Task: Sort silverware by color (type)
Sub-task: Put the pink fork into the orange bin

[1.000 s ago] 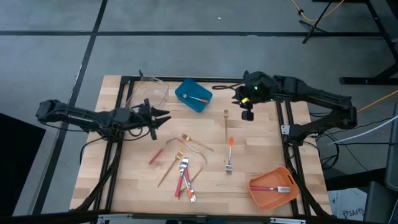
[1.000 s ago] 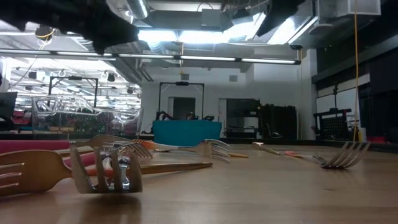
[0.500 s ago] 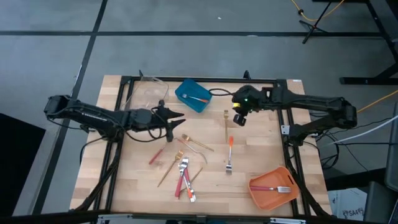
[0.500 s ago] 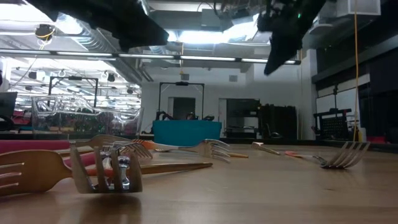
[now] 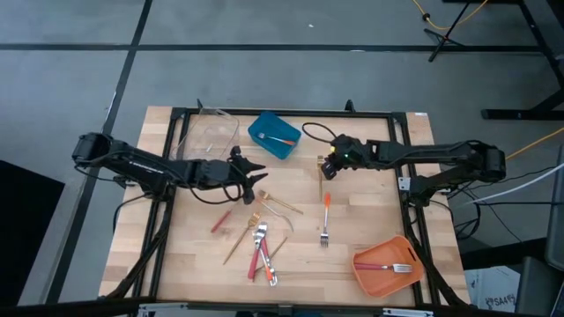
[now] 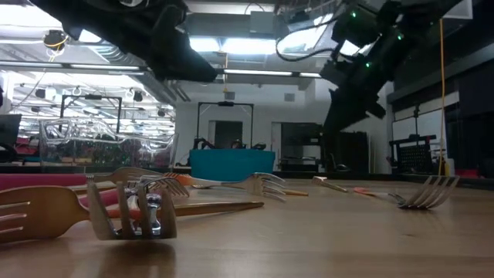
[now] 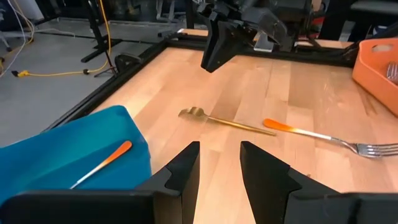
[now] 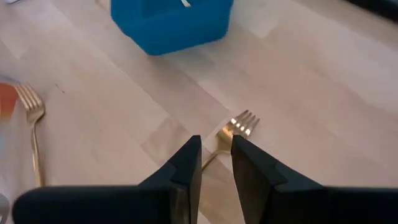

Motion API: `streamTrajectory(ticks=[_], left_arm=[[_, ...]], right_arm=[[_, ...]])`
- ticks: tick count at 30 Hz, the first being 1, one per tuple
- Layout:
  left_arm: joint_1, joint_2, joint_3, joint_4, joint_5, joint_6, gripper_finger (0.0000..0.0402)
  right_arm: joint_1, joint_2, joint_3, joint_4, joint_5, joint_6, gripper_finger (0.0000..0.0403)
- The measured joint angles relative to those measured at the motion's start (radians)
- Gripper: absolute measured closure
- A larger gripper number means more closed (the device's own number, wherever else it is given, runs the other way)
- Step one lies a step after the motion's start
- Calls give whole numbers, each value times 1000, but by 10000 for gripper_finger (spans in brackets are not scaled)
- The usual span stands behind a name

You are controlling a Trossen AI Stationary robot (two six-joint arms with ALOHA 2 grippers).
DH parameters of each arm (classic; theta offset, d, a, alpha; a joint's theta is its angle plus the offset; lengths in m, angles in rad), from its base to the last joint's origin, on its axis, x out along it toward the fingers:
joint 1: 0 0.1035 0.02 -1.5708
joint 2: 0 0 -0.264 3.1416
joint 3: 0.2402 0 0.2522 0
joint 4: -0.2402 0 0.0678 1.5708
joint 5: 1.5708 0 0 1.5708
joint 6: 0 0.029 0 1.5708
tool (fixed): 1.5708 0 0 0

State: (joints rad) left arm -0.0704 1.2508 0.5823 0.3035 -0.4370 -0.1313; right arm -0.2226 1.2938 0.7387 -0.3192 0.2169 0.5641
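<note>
The pale wooden counter (image 5: pixel 370 220) with its black frame carries everything. Both dark arms reach in over it from opposite sides. The left gripper (image 5: pixel 254 173) hovers just inside the counter's middle, near the scattered cutlery, and its fingers (image 7: pixel 186 171) stand a narrow gap apart with nothing between them. The right gripper (image 5: pixel 328 168) hangs over the far middle of the counter, above the all-gold fork (image 8: pixel 238 126); its fingers (image 8: pixel 189 165) are also narrowly parted and empty.

A clear plastic bin (image 5: pixel 210 134) sits at the far left. Beside it the blue rectangular bin (image 5: pixel 273 136) holds an orange-handled utensil (image 7: pixel 102 163). An orange bin (image 5: pixel 386 261) at the near right corner holds a red-handled silver fork (image 5: pixel 388 266).

The unsorted silverware lies loose on the counter: an orange-handled, silver-headed fork (image 5: pixel 325 218) right of centre, the slim gold utensil (image 7: pixel 224 121) just beyond it, and a cluster towards the near left with gold forks (image 5: pixel 275 202), a red-handled piece (image 5: pixel 219 221) and overlapping red-handled, silver-headed forks (image 5: pixel 261 255).
</note>
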Motion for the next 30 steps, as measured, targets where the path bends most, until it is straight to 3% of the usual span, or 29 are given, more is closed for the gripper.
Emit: streamTrajectory(ticks=[16, 24, 30], left_arm=[[0, 14, 0, -21, 24, -9, 292], [-28, 14, 0, -200, 45, -278, 292], [-85, 14, 0, -327, 141, -437, 292]], right_arm=[[1, 48, -81, 123, -20, 141, 322], [1, 114, -81, 145, -52, 142, 322], [1, 128, -81, 145, -57, 139, 322]])
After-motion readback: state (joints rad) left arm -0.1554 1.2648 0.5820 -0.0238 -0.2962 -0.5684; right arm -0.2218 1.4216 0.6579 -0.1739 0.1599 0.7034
